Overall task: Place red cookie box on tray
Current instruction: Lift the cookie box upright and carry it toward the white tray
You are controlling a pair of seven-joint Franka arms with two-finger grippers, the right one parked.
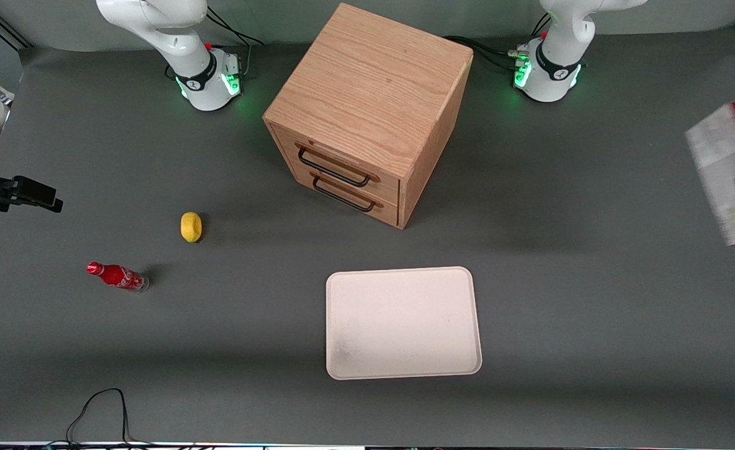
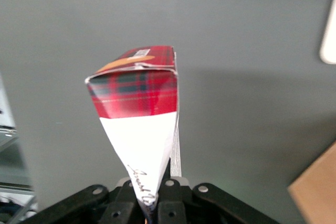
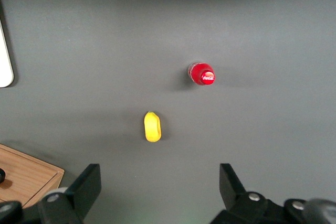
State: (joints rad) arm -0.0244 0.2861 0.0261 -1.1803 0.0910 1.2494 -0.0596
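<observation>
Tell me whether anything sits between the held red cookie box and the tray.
Nothing visible does. The gripper holds the red cookie box above bare table at the working arm's end. The wooden drawer cabinet stands farther from the front camera than the tray.

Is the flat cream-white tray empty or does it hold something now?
Empty. The flat cream-white tray shows a bare surface; the red cookie box is in the air, clamped in the left gripper, toward the working arm's end.

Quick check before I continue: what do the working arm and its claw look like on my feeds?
The working arm is glossy white with a black band near its base, green lights glowing there and black cables plugged in. Its claw is matte black, with small round screws showing on its body.
</observation>
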